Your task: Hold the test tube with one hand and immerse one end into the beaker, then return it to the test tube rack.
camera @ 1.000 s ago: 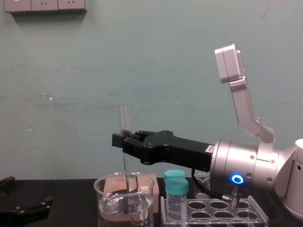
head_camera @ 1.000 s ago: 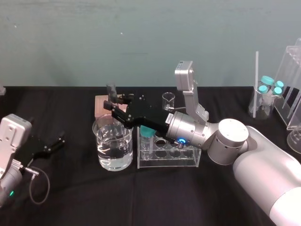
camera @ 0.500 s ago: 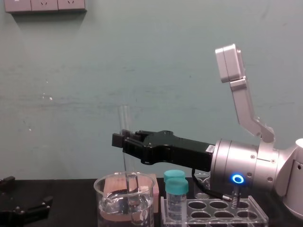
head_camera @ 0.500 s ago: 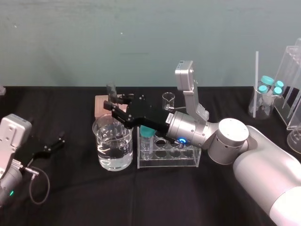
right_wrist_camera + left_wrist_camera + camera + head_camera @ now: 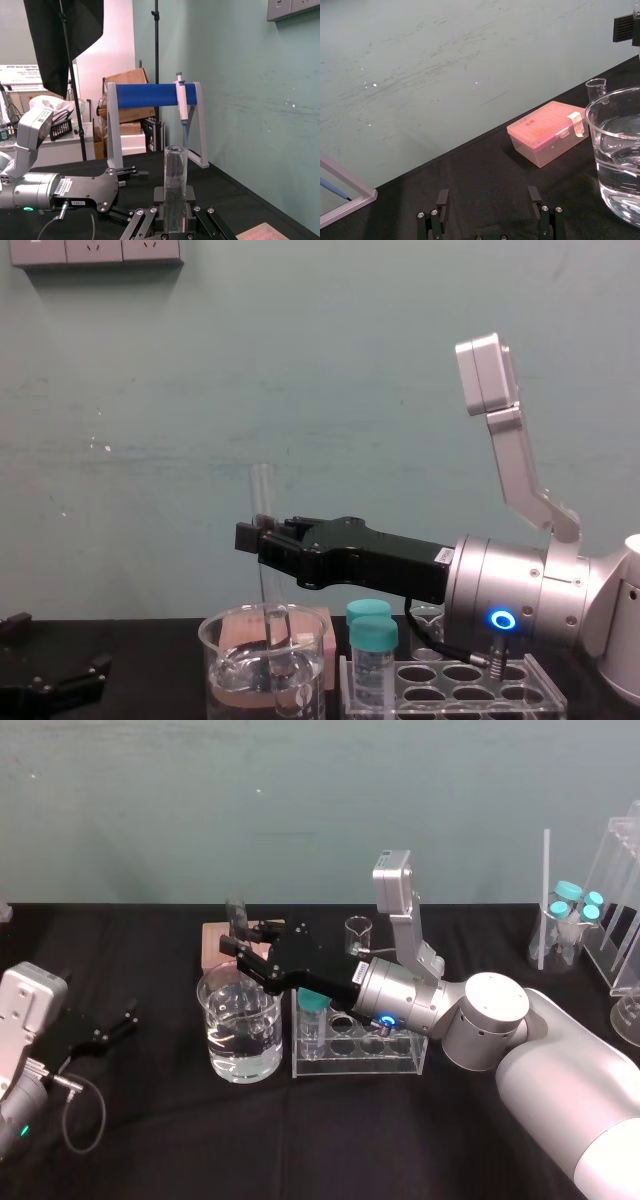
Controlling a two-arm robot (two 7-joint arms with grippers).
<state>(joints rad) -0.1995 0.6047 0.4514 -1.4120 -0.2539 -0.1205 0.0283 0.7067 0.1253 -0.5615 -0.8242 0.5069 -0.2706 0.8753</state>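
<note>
The test tube [image 5: 262, 490] stands upright with its rounded end dipped in the liquid of the beaker [image 5: 215, 635], hardly changed from half a second ago. In the head view the right gripper [image 5: 258, 538] has stayed where it was. Its fingers are clamped on the tube: the open top rises above them and the longer part hangs below. The test tube rack [image 5: 400, 1055] stands just beside the beaker. The left gripper [image 5: 118, 1025] rests on the table [image 5: 150, 1140] well apart, fingers spread, holding nothing.
</note>
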